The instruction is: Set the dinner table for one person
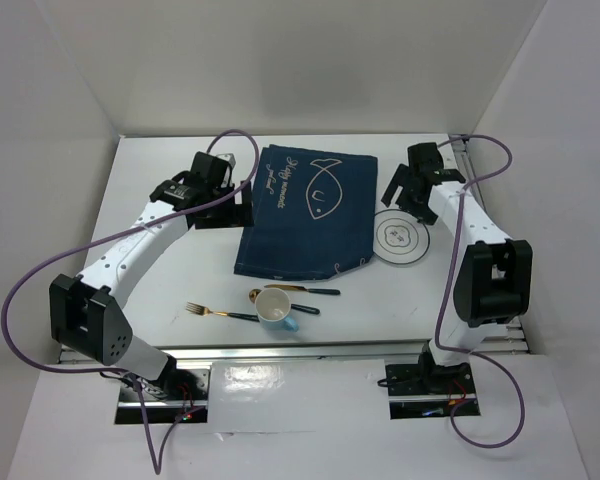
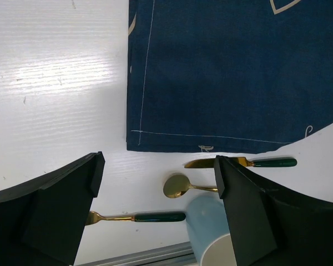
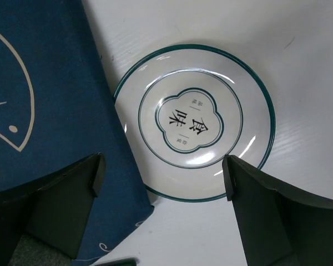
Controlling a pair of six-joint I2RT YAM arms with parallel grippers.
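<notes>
The white dinner table (image 1: pixel 160 190) carries a dark blue placemat (image 1: pixel 305 215) with fish drawings at its middle. A white plate (image 1: pixel 398 238) with a green rim lies flat by the placemat's right edge. A gold knife (image 1: pixel 305 289), spoon (image 1: pixel 256 295) and fork (image 1: pixel 220 312) with dark green handles lie near the front, with a light blue cup (image 1: pixel 277 310) among them. My left gripper (image 1: pixel 235 210) is open and empty above the placemat's left edge (image 2: pixel 134 111). My right gripper (image 1: pixel 402 200) is open and empty above the plate (image 3: pixel 191 122).
White walls enclose the table on three sides. A metal rail (image 1: pixel 330 350) runs along the near edge by the arm bases. Purple cables (image 1: pixel 40 270) loop off both arms. In the left wrist view the cup (image 2: pixel 211 227) stands by the spoon (image 2: pixel 177 185).
</notes>
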